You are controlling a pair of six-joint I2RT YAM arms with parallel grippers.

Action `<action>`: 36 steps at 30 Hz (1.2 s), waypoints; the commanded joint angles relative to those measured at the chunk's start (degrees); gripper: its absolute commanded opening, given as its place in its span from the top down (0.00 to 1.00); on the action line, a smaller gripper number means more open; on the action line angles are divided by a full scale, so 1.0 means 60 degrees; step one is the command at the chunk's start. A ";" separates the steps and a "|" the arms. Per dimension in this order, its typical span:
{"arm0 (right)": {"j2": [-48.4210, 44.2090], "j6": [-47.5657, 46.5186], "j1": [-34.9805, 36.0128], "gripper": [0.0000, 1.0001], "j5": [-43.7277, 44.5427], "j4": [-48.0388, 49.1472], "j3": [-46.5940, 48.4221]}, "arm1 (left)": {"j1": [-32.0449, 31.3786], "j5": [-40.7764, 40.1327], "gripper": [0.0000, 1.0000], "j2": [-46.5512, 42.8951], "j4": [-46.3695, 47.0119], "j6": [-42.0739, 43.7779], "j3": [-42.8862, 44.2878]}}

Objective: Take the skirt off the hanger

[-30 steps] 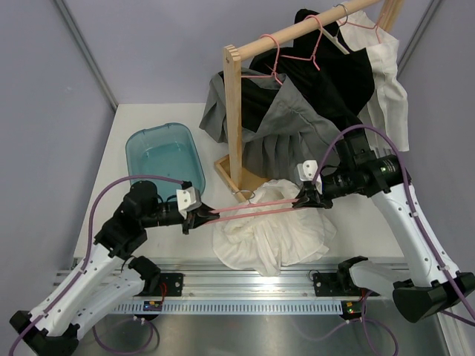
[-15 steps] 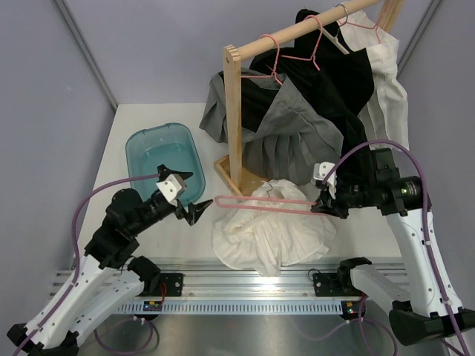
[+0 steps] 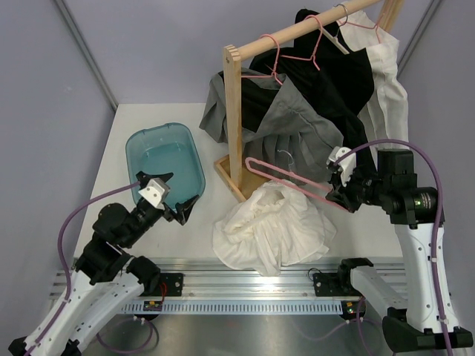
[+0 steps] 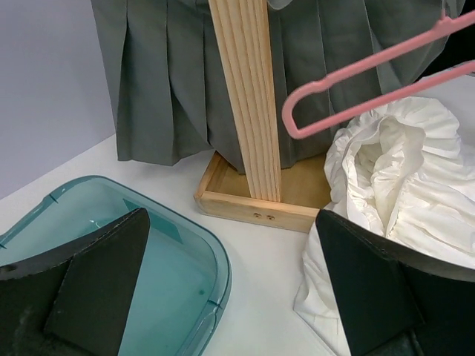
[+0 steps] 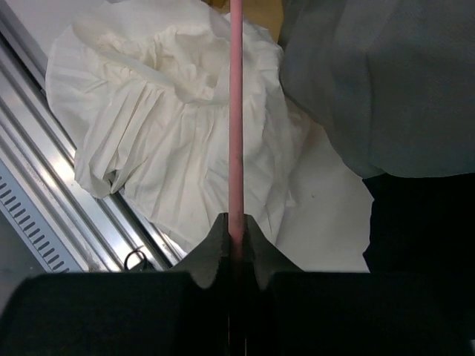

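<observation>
Pink wire hanger (image 3: 293, 180) now hangs from one end only, pinched between the closed fingers of the right gripper (image 3: 338, 196), its bars bare. The white pleated skirt (image 3: 271, 226) lies in a crumpled heap on the table below it, near the front rail, so the removal looks done.

The risk lies in the hanger's free looped end. It sits close beside the upright wooden post of the garment rack (image 3: 235, 119) and the grey pleated garment (image 3: 289, 126) hanging there. A careless swing could catch that cloth or knock the post. A one-ended grip also gives little hold against twisting, so the wire may pivot or slip. Lowered straight down, it could snag the skirt again.

A second ago both grippers clamped the hanger, stretched level above the skirt. The left gripper (image 3: 178, 199) has since let go and drawn back beside the translucent teal plastic tub (image 3: 159, 127), jaws spread wide and holding nothing. The right arm has pulled outward, tilting the hanger's far end toward the rack.
</observation>
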 commanded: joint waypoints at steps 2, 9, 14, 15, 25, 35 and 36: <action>0.0284 0.1266 -0.0075 1.00 0.0381 0.1395 0.0510 | 0.0019 -0.0116 0.01 -0.0068 0.0283 -0.0585 -0.0133; 0.0899 0.2599 -0.0061 1.00 -0.0176 0.3652 0.0670 | 0.0019 0.0398 0.01 0.0487 0.0474 -0.1143 0.0013; 0.1003 0.2615 -0.0046 1.00 -0.0541 0.4445 0.1169 | 0.0019 0.0603 0.01 0.0811 0.0386 -0.1480 0.0204; 0.0959 0.2557 -0.0061 1.00 -0.0629 0.4489 0.1213 | 0.0034 0.0632 0.01 0.0811 0.0429 -0.1495 0.0175; 0.0197 -0.0077 0.0246 1.00 -0.1392 0.3421 0.0555 | 0.0019 0.0779 0.01 0.0869 0.0899 -0.1672 -0.0016; 0.0167 -0.0929 0.0730 1.00 -0.1260 0.2410 0.0583 | 0.0019 0.0955 0.01 0.1294 0.0913 -0.1598 0.0218; 0.0196 -0.0988 0.0774 1.00 -0.1216 0.2366 0.0627 | 0.0019 0.0955 0.01 0.1294 0.0942 -0.1598 0.0204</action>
